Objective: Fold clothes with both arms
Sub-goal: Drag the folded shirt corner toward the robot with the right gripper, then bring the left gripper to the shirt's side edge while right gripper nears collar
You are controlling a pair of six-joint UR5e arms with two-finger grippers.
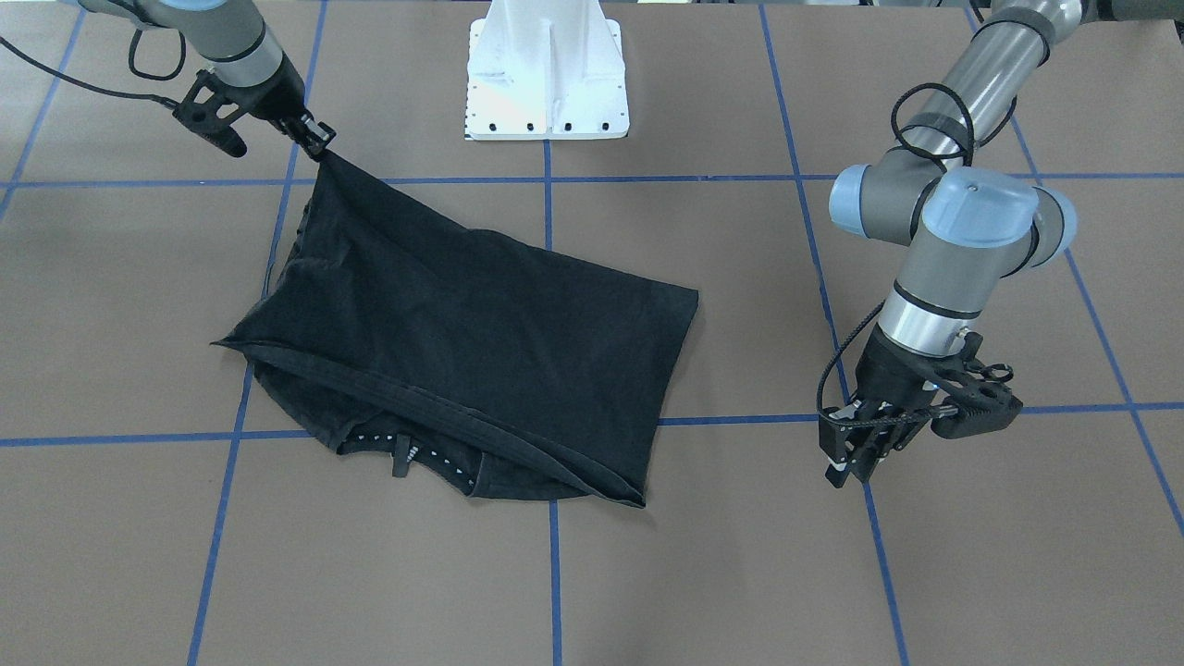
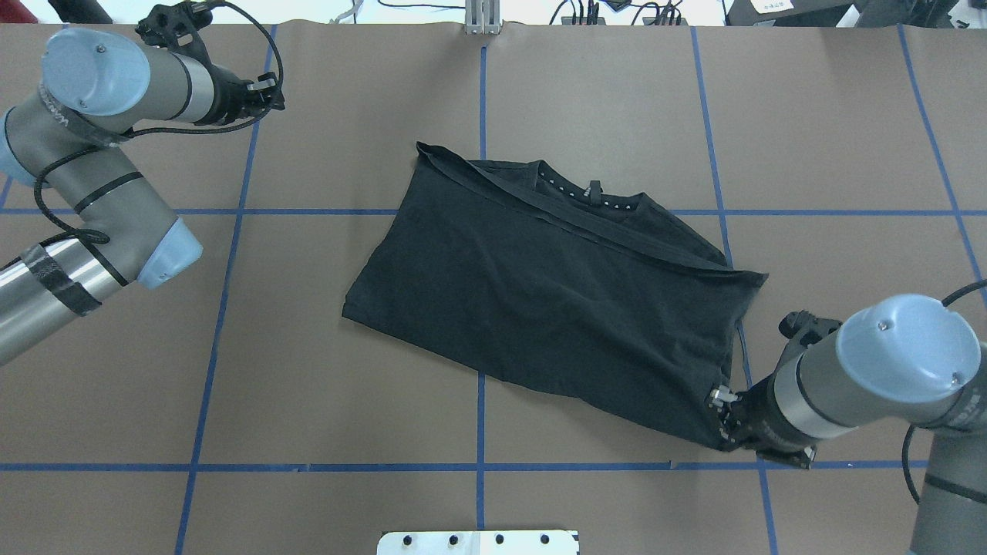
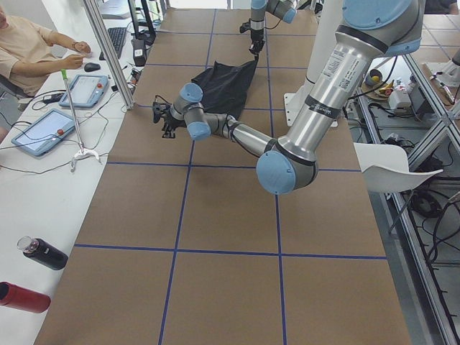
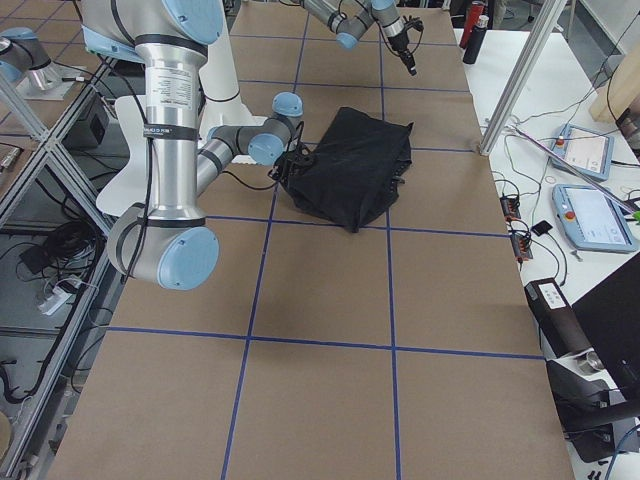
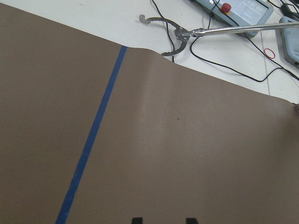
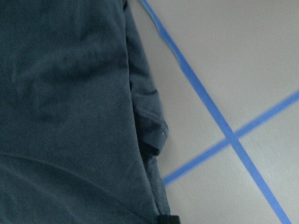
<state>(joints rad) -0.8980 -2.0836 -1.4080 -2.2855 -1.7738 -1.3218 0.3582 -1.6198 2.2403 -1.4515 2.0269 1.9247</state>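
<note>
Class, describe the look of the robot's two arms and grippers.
The left arm and right arm are grey tubes with light-blue joint caps and black cables. The left gripper and right gripper are black, two-fingered. The left arm bears black tape.

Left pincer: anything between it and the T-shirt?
Nothing visible. The left pincer hangs open off to one side of the black T-shirt, with only bare brown table and blue tape lines between them. The right pincer grips the shirt's opposite corner.

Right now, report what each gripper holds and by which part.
Right gripper pinches the black T-shirt by one lifted corner; left gripper is open, holding nothing.
</note>
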